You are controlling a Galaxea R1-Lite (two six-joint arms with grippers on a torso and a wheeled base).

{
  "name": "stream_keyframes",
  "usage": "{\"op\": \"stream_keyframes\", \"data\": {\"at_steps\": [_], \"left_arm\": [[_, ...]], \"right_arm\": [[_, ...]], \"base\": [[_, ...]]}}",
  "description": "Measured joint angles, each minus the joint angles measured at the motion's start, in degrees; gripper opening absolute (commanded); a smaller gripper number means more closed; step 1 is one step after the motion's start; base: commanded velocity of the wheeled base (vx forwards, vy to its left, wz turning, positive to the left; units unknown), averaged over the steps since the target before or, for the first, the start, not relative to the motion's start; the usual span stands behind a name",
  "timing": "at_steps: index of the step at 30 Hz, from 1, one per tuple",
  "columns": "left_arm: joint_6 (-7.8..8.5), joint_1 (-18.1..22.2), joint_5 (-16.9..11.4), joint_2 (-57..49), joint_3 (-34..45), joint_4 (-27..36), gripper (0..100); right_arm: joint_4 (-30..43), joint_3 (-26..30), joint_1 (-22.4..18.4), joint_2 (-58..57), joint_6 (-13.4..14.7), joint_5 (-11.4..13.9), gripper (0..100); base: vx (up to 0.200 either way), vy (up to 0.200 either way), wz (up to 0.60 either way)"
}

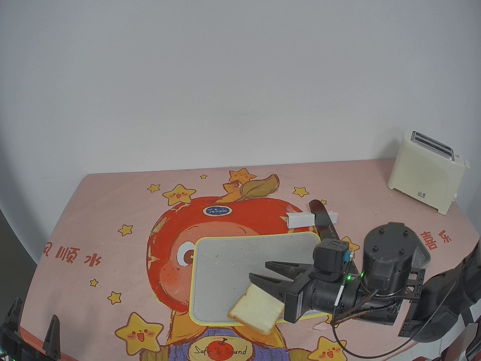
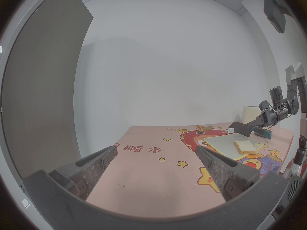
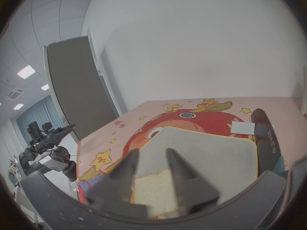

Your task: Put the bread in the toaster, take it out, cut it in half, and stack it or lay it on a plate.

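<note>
The right end effector (image 1: 260, 271), fingers narrowly parted, hovers above the bread slice (image 1: 256, 308) on the cutting board's (image 1: 225, 261) near edge. The left end effector (image 2: 156, 149) gapes wide.

Knife (image 1: 323, 219) partly behind right gripper (image 1: 258, 270), left gripper (image 1: 35, 311) cropped

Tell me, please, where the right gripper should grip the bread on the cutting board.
Probably the near edge of the bread: it lies flat but overhangs the front rim of the cutting board, so one finger could slip under. Come from the near right, where the right gripper hovers.
</note>
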Motion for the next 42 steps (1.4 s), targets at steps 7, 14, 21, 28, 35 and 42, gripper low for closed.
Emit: {"op": "stream_keyframes", "data": {"at_steps": [7, 14, 21, 28, 35, 42], "left_arm": [[0.07, 0.00, 0.05, 0.00, 0.00, 0.00, 100], [0.07, 0.00, 0.07, 0.00, 0.00, 0.00, 100], [0.10, 0.00, 0.05, 0.00, 0.00, 0.00, 100], [0.10, 0.00, 0.07, 0.00, 0.00, 0.00, 100], [0.07, 0.00, 0.05, 0.00, 0.00, 0.00, 100], [0.07, 0.00, 0.07, 0.00, 0.00, 0.00, 100]], "right_arm": [[2.17, -1.96, -0.46, 0.23, -1.97, -0.93, 0], [1.89, -1.27, -0.10, 3.23, -1.97, -0.99, 0], [1.67, -1.44, 0.84, 7.45, -2.22, -2.60, 0], [1.56, -1.79, 0.17, 9.19, -2.38, -2.73, 0], [1.87, -2.86, -1.69, 10.01, -3.63, -2.73, 0], [2.04, -4.08, -2.52, 11.17, -3.99, -2.74, 0]], "base": [[0.000, 0.000, 0.00], [0.000, 0.000, 0.00], [0.000, 0.000, 0.00], [0.000, 0.000, 0.00], [0.000, 0.000, 0.00], [0.000, 0.000, 0.00]]}}
